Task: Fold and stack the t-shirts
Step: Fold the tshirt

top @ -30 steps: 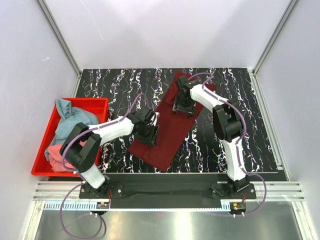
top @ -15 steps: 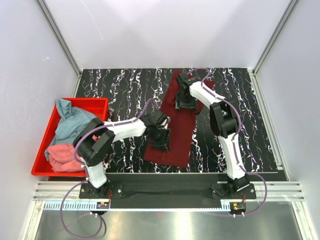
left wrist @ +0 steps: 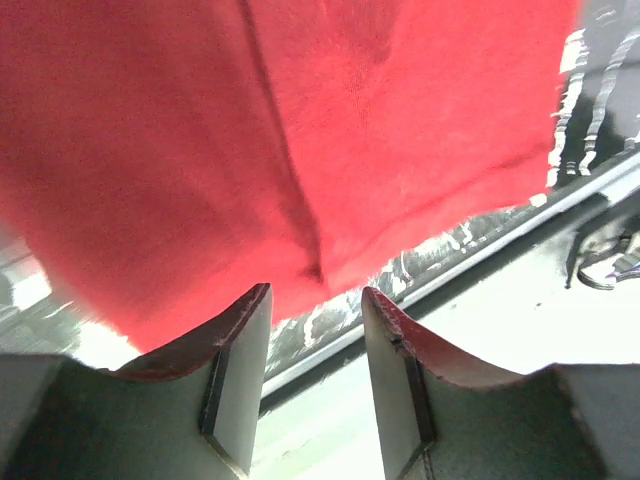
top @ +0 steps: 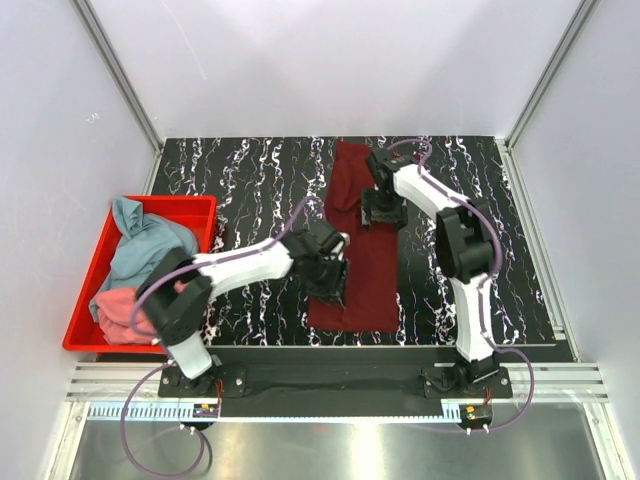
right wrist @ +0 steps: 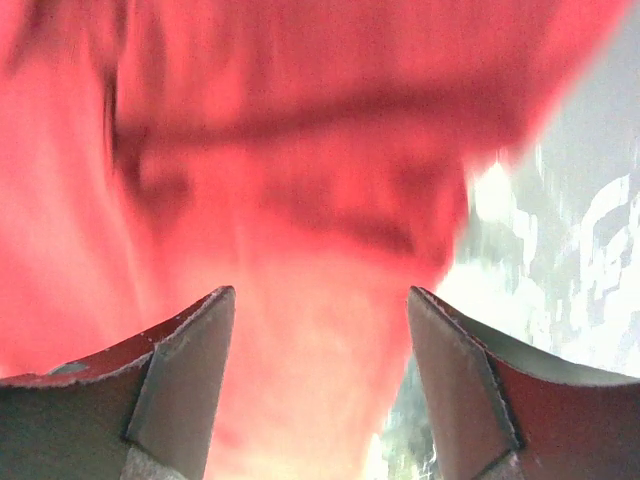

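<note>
The dark maroon t-shirt [top: 368,275] lies on the marbled table as a long narrow strip running from the far edge toward me. My left gripper [top: 332,284] rests on the strip's near left edge. In the left wrist view it [left wrist: 315,290] is open, with the shirt's hem [left wrist: 300,130] just past the fingertips and nothing between them. My right gripper [top: 381,214] sits on the far part of the strip. It [right wrist: 320,292] is open wide over blurred maroon cloth [right wrist: 300,150]. The teal-blue t-shirt [top: 146,245] and the coral pink t-shirt [top: 124,310] lie crumpled in the bin.
A red plastic bin [top: 160,204] stands at the table's left side. The black marbled table [top: 250,180] is walled by white panels on three sides. Its metal front rail [left wrist: 520,225] runs close in front of the shirt's near end.
The maroon strip has swung from a diagonal to straight front-to-back. My left gripper moved right and nearer with its near end; the right gripper shifted slightly right on the far end.
</note>
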